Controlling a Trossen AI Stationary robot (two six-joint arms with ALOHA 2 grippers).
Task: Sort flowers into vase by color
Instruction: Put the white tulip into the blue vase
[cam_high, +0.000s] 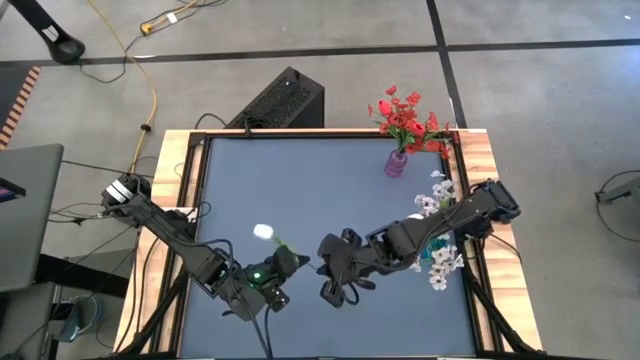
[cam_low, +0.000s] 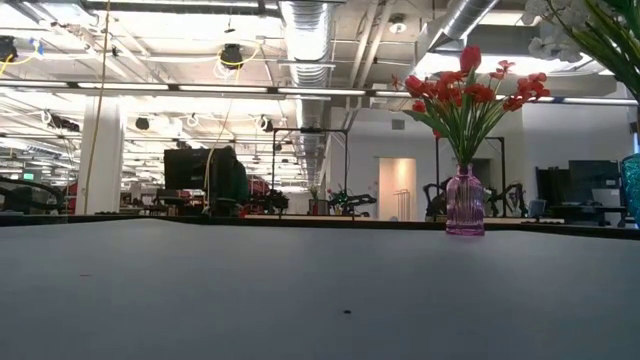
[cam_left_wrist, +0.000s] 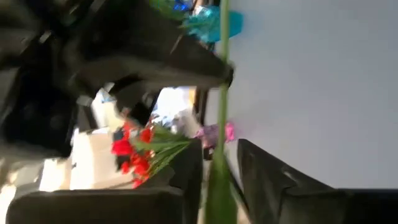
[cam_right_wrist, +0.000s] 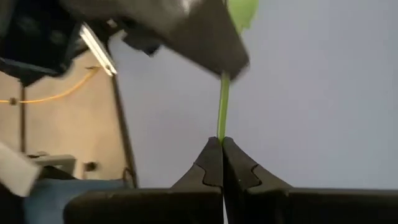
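Low view shows neither arm, only the pink vase (cam_low: 464, 205) of red flowers (cam_low: 470, 88) at the table's (cam_high: 330, 190) far edge; the high view shows both arms meeting well above the table near the front edge; the right gripper (cam_right_wrist: 222, 144) is clamped on a white tulip's (cam_high: 265, 232) green stem (cam_right_wrist: 222, 112); the left gripper's (cam_high: 290, 262) fingers sit apart around that stem.

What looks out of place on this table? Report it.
Only one thing: a white tulip is outside any vase, held over the table, with the right pincer shut on its stem. The pink vase of red flowers stands upright, and nothing has spilled.
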